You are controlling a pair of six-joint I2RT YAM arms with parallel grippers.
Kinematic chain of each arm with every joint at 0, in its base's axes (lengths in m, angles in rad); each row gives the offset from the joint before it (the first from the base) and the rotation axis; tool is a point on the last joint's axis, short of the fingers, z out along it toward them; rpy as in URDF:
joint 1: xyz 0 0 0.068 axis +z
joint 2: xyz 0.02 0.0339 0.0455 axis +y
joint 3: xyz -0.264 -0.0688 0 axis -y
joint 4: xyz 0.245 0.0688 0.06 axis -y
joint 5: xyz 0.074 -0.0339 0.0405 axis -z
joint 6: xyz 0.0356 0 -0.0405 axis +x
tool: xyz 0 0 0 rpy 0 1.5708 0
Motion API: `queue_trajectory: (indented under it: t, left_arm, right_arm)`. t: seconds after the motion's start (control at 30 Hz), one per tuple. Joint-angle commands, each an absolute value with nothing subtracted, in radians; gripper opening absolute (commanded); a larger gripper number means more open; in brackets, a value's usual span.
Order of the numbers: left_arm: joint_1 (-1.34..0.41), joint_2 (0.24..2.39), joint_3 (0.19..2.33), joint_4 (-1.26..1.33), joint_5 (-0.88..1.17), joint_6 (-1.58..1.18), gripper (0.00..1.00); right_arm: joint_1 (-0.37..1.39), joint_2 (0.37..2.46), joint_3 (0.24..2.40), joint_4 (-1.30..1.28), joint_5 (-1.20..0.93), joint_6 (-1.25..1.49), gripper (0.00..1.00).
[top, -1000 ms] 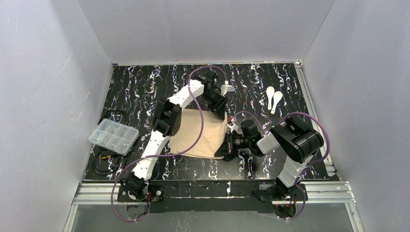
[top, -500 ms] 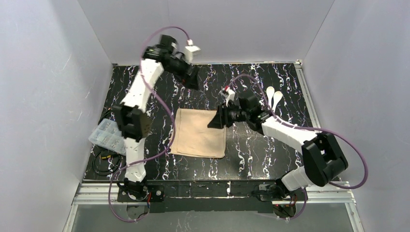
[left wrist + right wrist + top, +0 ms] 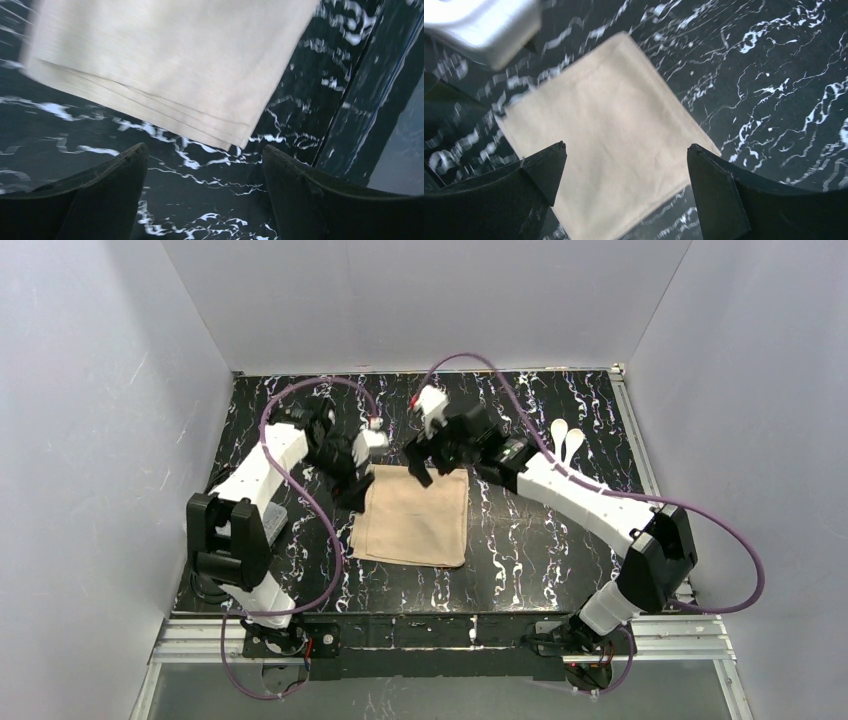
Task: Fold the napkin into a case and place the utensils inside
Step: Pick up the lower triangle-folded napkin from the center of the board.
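Note:
The napkin (image 3: 415,516) lies flat on the black marbled table as a folded beige-tan rectangle with stacked layers along one edge (image 3: 165,65). My left gripper (image 3: 349,483) hovers open at its near left corner, and that corner sits just ahead of the fingertips, not between them (image 3: 204,148). My right gripper (image 3: 419,468) is open over the cloth's far edge, with the napkin (image 3: 609,120) spread below its empty jaws (image 3: 626,146). Two white utensils (image 3: 566,440) lie side by side at the far right, away from both grippers.
A clear plastic compartment box (image 3: 276,522) sits at the left, mostly hidden behind my left arm. A white part of the left arm (image 3: 484,25) shows close to the right gripper. Grey walls enclose the table on three sides.
Both grippers let go of the napkin's right edge and opened. The left arm swung up and back, then came to hover at the cloth's near left corner. The right gripper moved to the far edge.

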State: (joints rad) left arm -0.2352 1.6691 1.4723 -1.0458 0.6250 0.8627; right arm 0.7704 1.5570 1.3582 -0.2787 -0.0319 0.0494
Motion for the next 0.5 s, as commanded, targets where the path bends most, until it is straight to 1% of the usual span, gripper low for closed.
queue_trajectory:
  t: [0.0, 0.1, 0.2, 0.3, 0.47]
  left_arm:
    - [-0.227, 1.454, 1.189, -0.984, 0.628, 1.157, 0.81]
    - [-0.226, 1.353, 1.007, -0.911, 0.599, 1.284, 0.80]
    - [-0.226, 1.240, 0.852, -0.791, 0.606, 1.387, 0.79]
    - [-0.229, 1.197, 0.768, -0.689, 0.615, 1.446, 0.82]
    - [-0.248, 1.264, 0.746, -0.629, 0.588, 1.541, 0.84]
  right_arm:
    - [0.861, 1.471, 1.351, -0.468, 0.202, -0.265, 0.99]
    - [0.874, 1.358, 1.216, -0.456, 0.128, -0.305, 0.99]
    - [0.907, 1.212, 0.994, -0.321, 0.088, -0.375, 0.99]
    - [0.931, 1.114, 0.843, -0.228, 0.069, -0.400, 0.99]
    - [0.976, 1.156, 0.817, -0.278, 0.018, -0.450, 0.99]
